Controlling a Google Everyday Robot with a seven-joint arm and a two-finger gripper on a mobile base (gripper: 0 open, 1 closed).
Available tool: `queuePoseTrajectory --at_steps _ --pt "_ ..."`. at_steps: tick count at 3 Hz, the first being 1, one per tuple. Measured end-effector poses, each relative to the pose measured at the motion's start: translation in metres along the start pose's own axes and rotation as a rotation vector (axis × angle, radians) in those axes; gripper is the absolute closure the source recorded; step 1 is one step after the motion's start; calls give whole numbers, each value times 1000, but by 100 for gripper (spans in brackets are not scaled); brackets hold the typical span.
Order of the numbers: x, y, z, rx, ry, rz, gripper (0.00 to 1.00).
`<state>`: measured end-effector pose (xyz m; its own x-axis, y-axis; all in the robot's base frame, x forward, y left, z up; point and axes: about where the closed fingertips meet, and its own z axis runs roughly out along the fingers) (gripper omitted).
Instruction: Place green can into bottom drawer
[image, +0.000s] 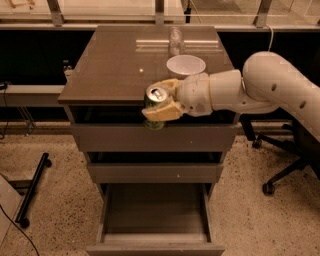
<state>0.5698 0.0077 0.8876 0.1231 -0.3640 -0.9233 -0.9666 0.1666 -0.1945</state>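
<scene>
White arm (280, 85) extended from frame right, gripper (156, 100) mid-frame, tan fingers (162, 113) clasping green can (157, 93)

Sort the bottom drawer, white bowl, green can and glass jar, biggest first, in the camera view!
bottom drawer
white bowl and green can: too alike; can sits nearer, in the tool at the cabinet front
glass jar
</scene>
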Motion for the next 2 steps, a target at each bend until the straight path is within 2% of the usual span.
queuePoseTrajectory --at_steps 2 --pt "72 49 -9 39 -10 143 100"
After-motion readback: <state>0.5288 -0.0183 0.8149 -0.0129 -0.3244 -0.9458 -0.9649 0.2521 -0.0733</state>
